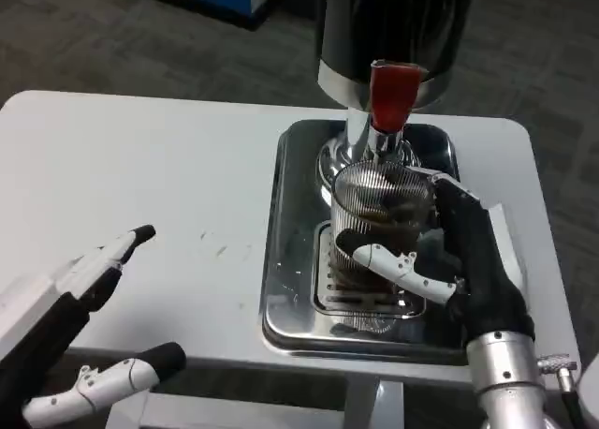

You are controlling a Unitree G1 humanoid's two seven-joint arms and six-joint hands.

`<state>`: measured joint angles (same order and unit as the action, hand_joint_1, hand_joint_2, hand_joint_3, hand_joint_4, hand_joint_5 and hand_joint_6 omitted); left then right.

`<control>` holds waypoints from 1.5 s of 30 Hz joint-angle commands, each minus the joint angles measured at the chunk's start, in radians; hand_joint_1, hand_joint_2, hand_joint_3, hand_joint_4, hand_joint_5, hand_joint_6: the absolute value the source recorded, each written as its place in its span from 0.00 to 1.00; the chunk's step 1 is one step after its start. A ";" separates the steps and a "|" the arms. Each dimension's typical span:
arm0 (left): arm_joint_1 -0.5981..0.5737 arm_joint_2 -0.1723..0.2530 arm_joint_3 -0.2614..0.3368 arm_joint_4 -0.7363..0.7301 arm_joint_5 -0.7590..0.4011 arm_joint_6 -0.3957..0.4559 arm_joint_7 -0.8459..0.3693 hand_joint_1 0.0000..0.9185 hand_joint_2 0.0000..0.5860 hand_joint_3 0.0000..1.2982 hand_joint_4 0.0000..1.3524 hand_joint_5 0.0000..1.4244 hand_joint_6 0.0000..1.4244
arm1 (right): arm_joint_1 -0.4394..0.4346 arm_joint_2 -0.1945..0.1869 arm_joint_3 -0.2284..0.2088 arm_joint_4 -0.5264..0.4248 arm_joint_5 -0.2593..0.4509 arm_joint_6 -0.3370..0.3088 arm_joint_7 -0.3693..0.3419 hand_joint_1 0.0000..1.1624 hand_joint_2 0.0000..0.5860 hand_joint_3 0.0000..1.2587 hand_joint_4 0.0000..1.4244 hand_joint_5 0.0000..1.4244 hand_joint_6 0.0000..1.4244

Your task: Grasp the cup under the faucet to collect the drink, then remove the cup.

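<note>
**Cup held under faucet**

Right robot hand (459, 260) wraps the ribbed clear cup (374, 218), thumb across its near side, fingers around its far side. Cup is held upright above the drain grate in the steel drip tray (290, 298), right part of the white tabletop (140, 167), directly below the red-handled faucet (393, 96) of the dispenser (393, 26). Left robot hand (89, 288) hovers near-left w/ fingers apart, holding nothing.

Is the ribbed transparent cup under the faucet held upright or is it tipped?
Upright. The ribbed transparent cup is held with vertical walls above the shiny metal drip tray, its mouth directly below the red-handled faucet; the right robot hand grips it.
</note>
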<state>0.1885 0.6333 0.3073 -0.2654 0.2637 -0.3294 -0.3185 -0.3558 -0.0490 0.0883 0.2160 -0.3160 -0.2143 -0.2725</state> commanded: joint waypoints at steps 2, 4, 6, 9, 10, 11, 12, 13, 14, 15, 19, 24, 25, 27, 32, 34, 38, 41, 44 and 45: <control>-0.005 0.011 -0.003 -0.008 0.007 0.000 0.000 0.00 0.18 0.00 0.00 0.00 0.00 | 0.046 0.008 -0.001 -0.056 -0.008 0.016 -0.004 0.78 0.24 0.54 0.50 0.66 0.71; -0.010 0.010 -0.008 -0.009 0.010 0.001 0.000 0.00 0.18 0.00 0.00 0.00 0.00 | 0.056 0.010 0.002 -0.075 -0.011 0.019 0.000 0.78 0.24 0.55 0.51 0.66 0.72; -0.014 0.009 -0.011 -0.012 0.013 0.002 0.000 0.00 0.18 0.00 0.00 0.00 0.00 | 0.072 0.010 0.012 -0.104 -0.021 0.023 0.005 0.78 0.24 0.55 0.51 0.66 0.72; -0.015 0.006 -0.014 -0.022 0.022 0.000 0.003 0.00 0.18 0.00 0.00 0.00 0.00 | 0.091 0.011 0.022 -0.134 -0.024 0.029 0.014 0.79 0.24 0.55 0.51 0.66 0.72; -0.014 0.004 -0.014 -0.031 0.030 0.000 0.006 0.00 0.18 0.00 0.00 0.00 0.00 | 0.101 0.011 0.028 -0.151 -0.027 0.030 0.018 0.79 0.24 0.55 0.51 0.66 0.72; -0.012 0.002 -0.015 -0.039 0.034 0.000 0.006 0.00 0.18 0.00 0.00 0.00 0.00 | 0.108 0.010 0.031 -0.163 -0.029 0.032 0.022 0.79 0.24 0.55 0.51 0.67 0.73; -0.011 0.001 -0.016 -0.045 0.036 0.001 0.006 0.00 0.18 0.00 0.00 0.00 0.00 | 0.115 0.010 0.035 -0.178 -0.033 0.034 0.026 0.79 0.24 0.55 0.51 0.67 0.73; -0.009 -0.001 -0.017 -0.052 0.039 0.002 0.006 0.00 0.18 0.00 0.00 0.00 0.00 | 0.122 0.009 0.039 -0.194 -0.036 0.036 0.031 0.79 0.24 0.55 0.51 0.67 0.73; -0.006 -0.002 -0.018 -0.061 0.045 0.002 0.007 0.00 0.18 0.00 0.00 0.00 0.00 | 0.132 0.008 0.043 -0.214 -0.036 0.039 0.040 0.79 0.24 0.55 0.51 0.67 0.74; -0.002 -0.003 -0.018 -0.071 0.054 0.000 0.009 0.00 0.18 0.00 0.00 0.00 0.00 | 0.139 0.007 0.047 -0.229 -0.037 0.042 0.047 0.79 0.24 0.55 0.51 0.67 0.74; 0.009 -0.008 -0.015 -0.091 0.076 -0.013 0.017 0.00 0.18 0.00 0.00 0.00 0.00 | 0.168 0.007 0.054 -0.287 -0.036 0.058 0.075 0.79 0.24 0.55 0.52 0.67 0.74; 0.025 -0.006 -0.001 -0.094 0.082 -0.035 0.030 0.00 0.18 0.00 0.00 0.00 0.00 | 0.215 0.005 0.064 -0.372 -0.025 0.079 0.121 0.78 0.24 0.56 0.52 0.68 0.74; 0.027 -0.005 0.002 -0.094 0.080 -0.037 0.030 0.00 0.18 0.00 0.00 0.00 0.00 | 0.223 0.005 0.066 -0.389 -0.023 0.083 0.130 0.78 0.24 0.57 0.52 0.68 0.75; 0.033 0.000 0.012 -0.096 0.074 -0.043 0.027 0.00 0.18 0.00 0.00 0.00 0.00 | 0.245 0.004 0.074 -0.434 -0.020 0.095 0.151 0.78 0.24 0.57 0.52 0.68 0.75; 0.046 0.009 0.035 -0.106 0.066 -0.042 0.017 0.00 0.18 0.00 0.00 0.00 0.00 | 0.292 0.005 0.083 -0.518 -0.011 0.123 0.191 0.78 0.24 0.57 0.53 0.68 0.76; 0.053 0.015 0.044 -0.112 0.064 -0.042 0.009 0.00 0.18 0.00 0.00 0.00 0.00 | 0.312 0.005 0.086 -0.551 -0.007 0.134 0.209 0.78 0.23 0.57 0.53 0.68 0.76; 0.071 0.024 0.055 -0.136 0.057 -0.040 -0.006 0.00 0.18 0.00 0.00 0.00 0.00 | 0.367 -0.003 0.093 -0.639 0.001 0.160 0.252 0.77 0.24 0.57 0.53 0.69 0.76; 0.082 0.027 0.059 -0.149 0.053 -0.043 -0.011 0.00 0.18 0.00 0.00 0.00 0.00 | 0.395 -0.008 0.096 -0.690 0.005 0.179 0.279 0.77 0.24 0.57 0.53 0.69 0.76; 0.098 0.029 0.068 -0.166 0.045 -0.047 -0.017 0.00 0.18 0.00 0.00 0.00 0.00 | 0.426 -0.016 0.097 -0.753 0.017 0.203 0.313 0.77 0.24 0.57 0.53 0.69 0.76; 0.106 0.029 0.073 -0.175 0.042 -0.049 -0.019 0.00 0.18 0.00 0.00 0.00 0.00 | 0.433 -0.017 0.097 -0.767 0.020 0.209 0.321 0.77 0.24 0.57 0.53 0.69 0.76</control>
<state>0.2694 0.6511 0.3662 -0.4134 0.3185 -0.3613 -0.3231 0.0606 -0.0640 0.1810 -0.4878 -0.3218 -0.0108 0.0328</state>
